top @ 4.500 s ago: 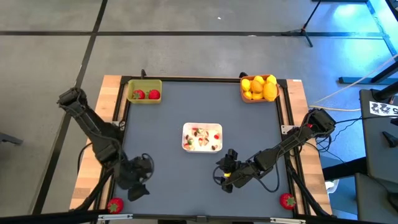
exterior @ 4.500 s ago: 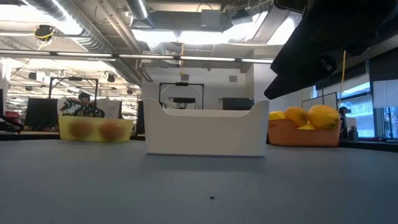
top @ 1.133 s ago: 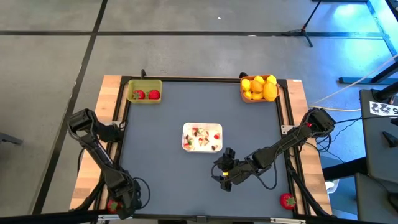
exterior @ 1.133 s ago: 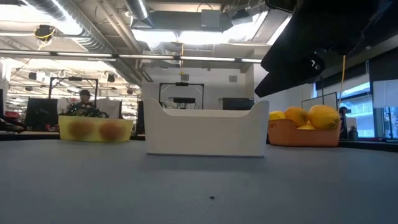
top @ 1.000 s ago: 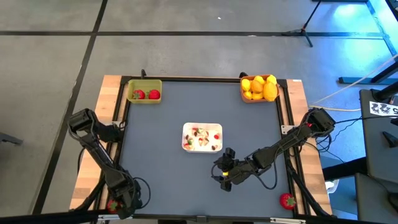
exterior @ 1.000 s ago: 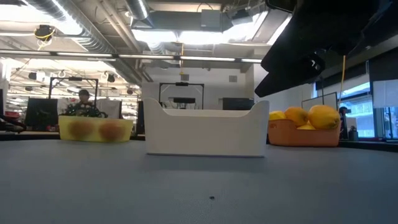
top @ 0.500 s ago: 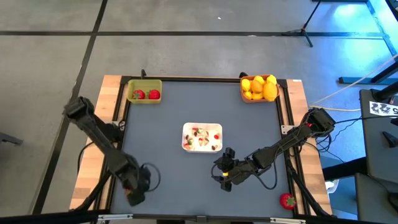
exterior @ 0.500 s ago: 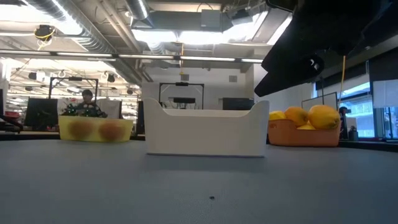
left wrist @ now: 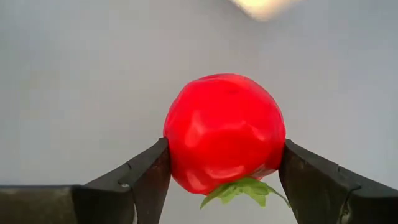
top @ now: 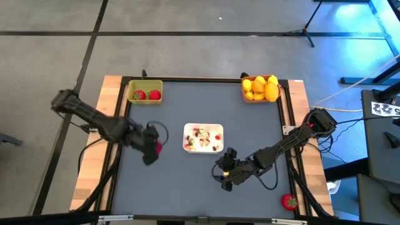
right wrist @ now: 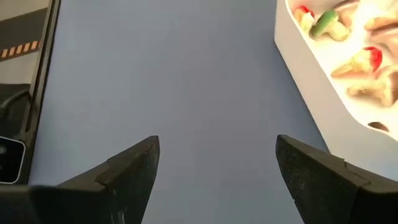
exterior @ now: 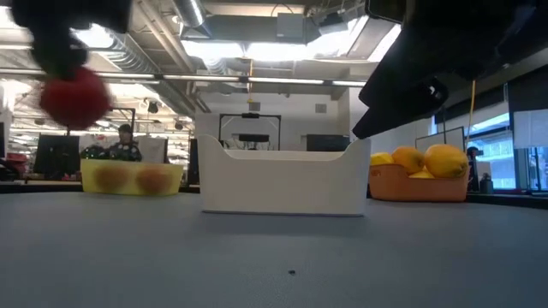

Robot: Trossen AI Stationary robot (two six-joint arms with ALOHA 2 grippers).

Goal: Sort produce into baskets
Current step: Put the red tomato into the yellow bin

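Note:
My left gripper (top: 156, 148) is shut on a red toy strawberry (left wrist: 224, 132), high above the grey mat left of the white tray; the berry also shows in the low view (exterior: 75, 97). The yellow-green basket (top: 145, 91) at the far left holds two red strawberries. The orange basket (top: 260, 89) at the far right holds several yellow and orange fruits. Another strawberry (top: 288, 201) lies on the grey mat at its near right corner. My right gripper (right wrist: 214, 180) is open and empty, low over the mat near the tray's near right corner. My left gripper pinches the strawberry by its two opposite sides (left wrist: 171, 146) between the two fingers. The berry is lifted clear of the mat, with its green leaf end (left wrist: 239, 190) turned back toward the gripper.
The flat white tray (top: 203, 138) with small scraps stands mid-table, beside both grippers. Wooden rails frame the grey mat (top: 187, 187). A person shows far off behind the yellow-green basket in the low view (exterior: 127, 144).
My left gripper has swung from the table's near left corner, where a strawberry lay, up and toward the far edge and the middle, carrying the strawberry lifted clear. It now hangs left of the tray. My right arm has kept still.

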